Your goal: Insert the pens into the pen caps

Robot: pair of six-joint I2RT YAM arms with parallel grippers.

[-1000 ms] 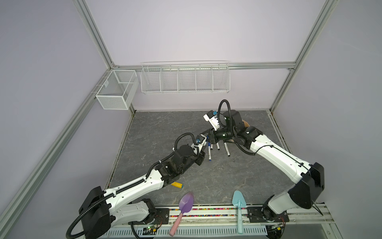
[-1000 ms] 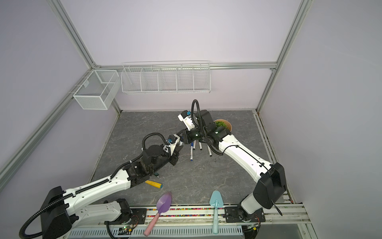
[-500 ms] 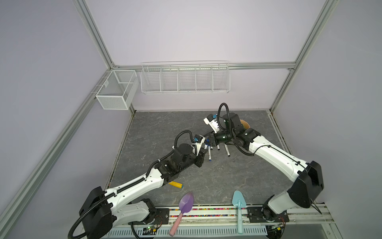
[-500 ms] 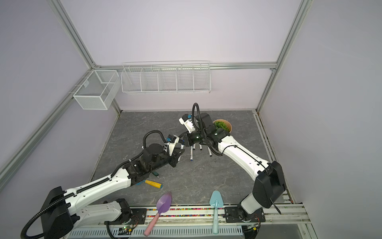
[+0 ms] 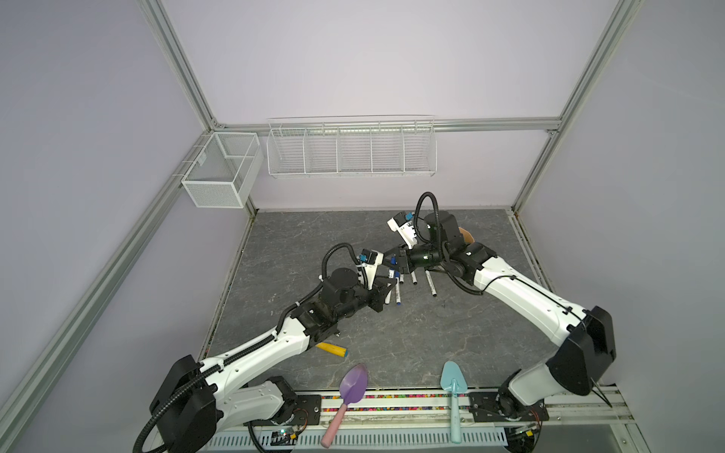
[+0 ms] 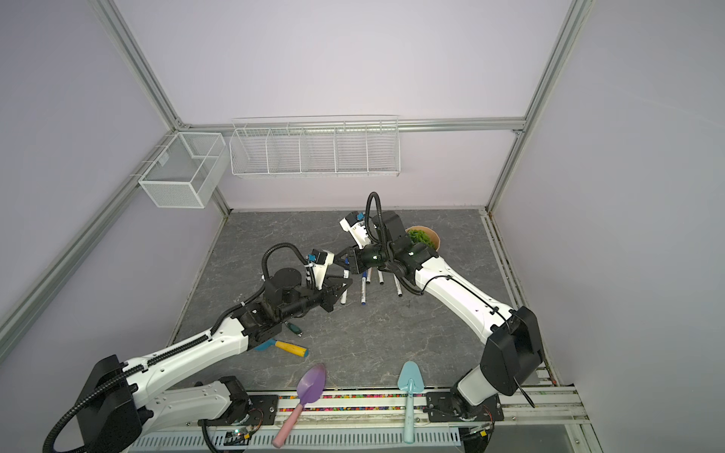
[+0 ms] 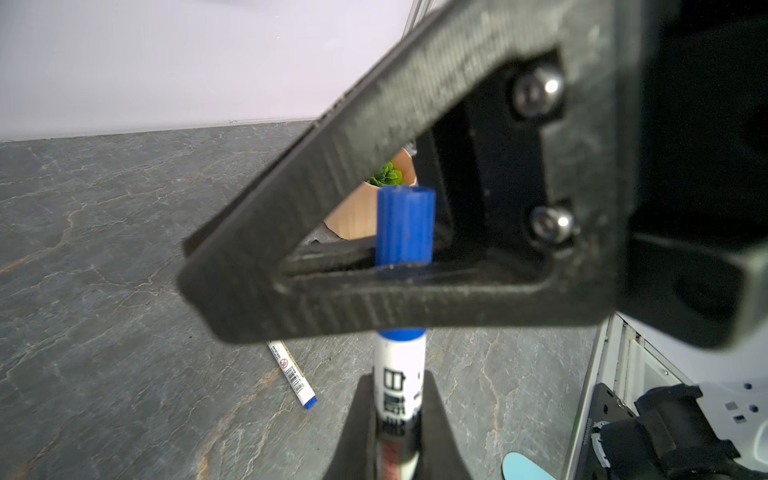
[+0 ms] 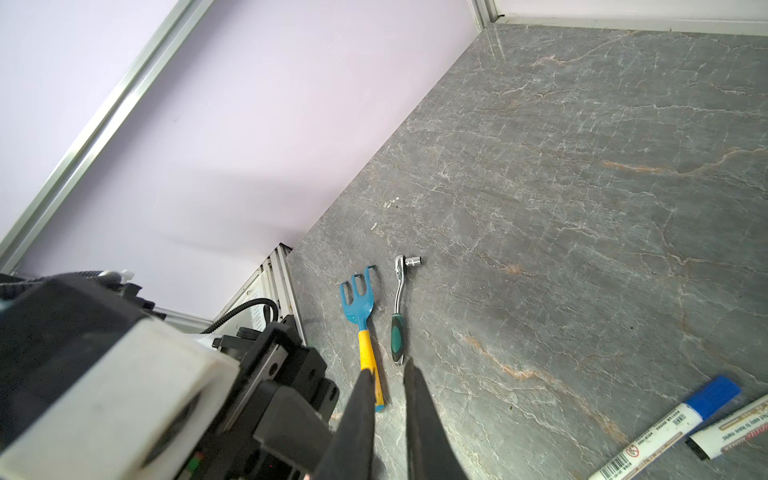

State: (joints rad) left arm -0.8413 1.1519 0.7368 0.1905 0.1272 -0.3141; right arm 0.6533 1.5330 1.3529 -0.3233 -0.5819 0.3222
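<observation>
Left wrist view: grey marbled tabletop point(image 7: 124, 249), lilac walls point(image 7: 166, 62). Left claw point(image 7: 397, 378) clamps 1 pen point(image 7: 399, 357); right claw point(image 8: 386, 368) straddles its blue cap point(image 7: 405, 224), grip unclear.

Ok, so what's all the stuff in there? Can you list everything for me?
pens: at least four, white, one in the left jaws, the rest lying mid-table
caps: at least two, blue, one on the held pen, one on a lying pen
rake: one, blue with yellow handle, front left by the left arm
wrench: one, silver with green handle, beside the rake
scoop: one, purple with pink handle, front edge
trowel: one, light blue, front edge
pot: one, tan with a green plant, back right
baskets: two, white wire, up on the walls
table: one, grey, underneath
arms: two, white and black, left arm and right arm
jaws: two pairs, black, left shut on a pen, right jaws at its cap, grip unclear
</observation>
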